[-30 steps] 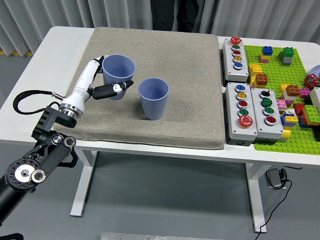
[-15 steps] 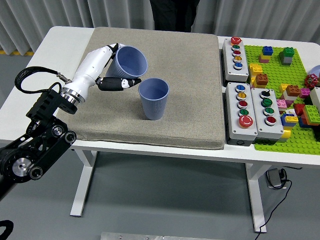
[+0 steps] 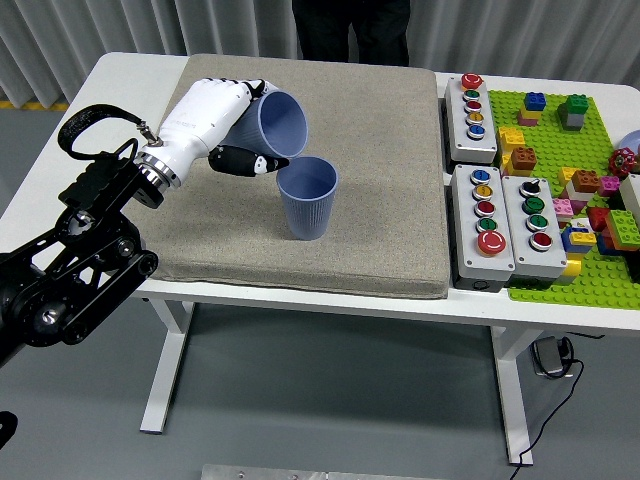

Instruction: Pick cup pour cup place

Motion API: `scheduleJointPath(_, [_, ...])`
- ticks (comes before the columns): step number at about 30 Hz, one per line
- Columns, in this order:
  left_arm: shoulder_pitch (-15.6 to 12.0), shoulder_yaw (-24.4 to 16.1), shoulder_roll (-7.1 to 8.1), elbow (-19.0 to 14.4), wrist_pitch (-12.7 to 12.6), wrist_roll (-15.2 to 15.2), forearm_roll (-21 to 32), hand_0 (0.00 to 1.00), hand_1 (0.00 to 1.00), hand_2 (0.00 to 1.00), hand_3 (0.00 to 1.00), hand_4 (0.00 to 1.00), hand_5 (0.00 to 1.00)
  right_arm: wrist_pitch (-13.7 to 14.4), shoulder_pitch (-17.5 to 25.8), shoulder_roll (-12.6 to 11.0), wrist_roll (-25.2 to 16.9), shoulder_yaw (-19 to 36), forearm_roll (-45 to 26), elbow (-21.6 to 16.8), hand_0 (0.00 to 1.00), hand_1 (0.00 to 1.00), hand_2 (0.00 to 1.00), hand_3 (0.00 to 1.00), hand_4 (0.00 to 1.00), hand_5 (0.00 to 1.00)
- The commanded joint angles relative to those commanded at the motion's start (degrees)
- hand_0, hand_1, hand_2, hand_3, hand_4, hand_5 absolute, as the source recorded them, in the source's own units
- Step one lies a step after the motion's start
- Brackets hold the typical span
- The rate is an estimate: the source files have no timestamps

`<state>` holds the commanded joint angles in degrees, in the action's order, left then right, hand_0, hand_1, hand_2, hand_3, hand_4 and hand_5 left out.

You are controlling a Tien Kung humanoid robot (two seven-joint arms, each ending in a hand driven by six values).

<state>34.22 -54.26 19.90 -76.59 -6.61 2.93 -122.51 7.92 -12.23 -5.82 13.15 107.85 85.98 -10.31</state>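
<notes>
Left hand [image 3: 222, 122] wrapped around a blue cup [image 3: 277, 124], thumb stretched across the cup's lower side toward the rim, other fingers curled over the far wall. Cup lifted clear of the grey mat [image 3: 380, 170] and tipped well over, mouth turned right and down. Lower lip just above, perhaps touching, the far-left rim of a second blue cup [image 3: 307, 198]; contact too close to call. Tilt and position read as a pour in progress, with the mouth lined up so anything spilling out lands inside the standing cup. No contents visible in either cup. Second cup upright near the middle of the mat, left free-standing as the receiver. Grip taken around the body, not the rim, presumably to keep the mouth clear. Setting the held cup back down not yet done. Button boxes [image 3: 497, 212] and green block board [image 3: 565, 160] well apart to the right. A person partly in view at the far edge.
</notes>
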Motion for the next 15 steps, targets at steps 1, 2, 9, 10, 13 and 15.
scheduleJointPath(1, [0.28, 0.45, 0.3, -0.28, 0.23, 0.17, -1.28, 0.584, 0.481, 0.508, 0.509, 0.848, 0.173, 0.01, -0.01, 0.0, 0.0, 0.0, -0.02, 0.0, 0.697, 0.632, 0.585, 0.589, 0.002, 0.218])
scheduleJointPath(2, [0.66, 1.12, 0.7, -0.61, 0.53, 0.38, -2.98, 0.584, 0.481, 0.508, 0.509, 0.848, 0.173, 0.04, -0.03, -0.02, -0.01, -0.02, -0.09, 0.0, 0.697, 0.632, 0.585, 0.589, 0.002, 0.218])
scheduleJointPath(9, [2.17, 3.71, 2.25, -1.37, 1.32, 0.95, -6.42, 0.578, 0.479, 0.507, 0.509, 0.841, 0.163, 0.0, -0.07, -0.06, 0.01, 0.1, 0.09, 0.0, 0.696, 0.632, 0.584, 0.589, 0.002, 0.213])
scheduleJointPath(10, [2.35, 4.03, 2.44, -1.42, 1.38, 0.99, -6.51, 0.575, 0.48, 0.505, 0.51, 0.838, 0.16, 0.01, -0.06, -0.06, 0.0, 0.09, 0.06, 0.0, 0.697, 0.632, 0.585, 0.589, 0.002, 0.212])
scheduleJointPath(13, [2.77, 4.91, 2.83, -1.59, 1.49, 1.06, -6.7, 0.575, 0.48, 0.505, 0.51, 0.838, 0.16, 0.05, -0.05, -0.08, -0.03, 0.12, 0.03, 0.0, 0.697, 0.632, 0.585, 0.589, 0.002, 0.212])
scheduleJointPath(15, [2.99, 5.34, 2.93, -1.63, 1.45, 1.1, -6.86, 0.575, 0.48, 0.505, 0.51, 0.838, 0.16, 0.04, -0.04, -0.09, -0.04, 0.15, 0.07, 0.0, 0.697, 0.632, 0.585, 0.589, 0.002, 0.212])
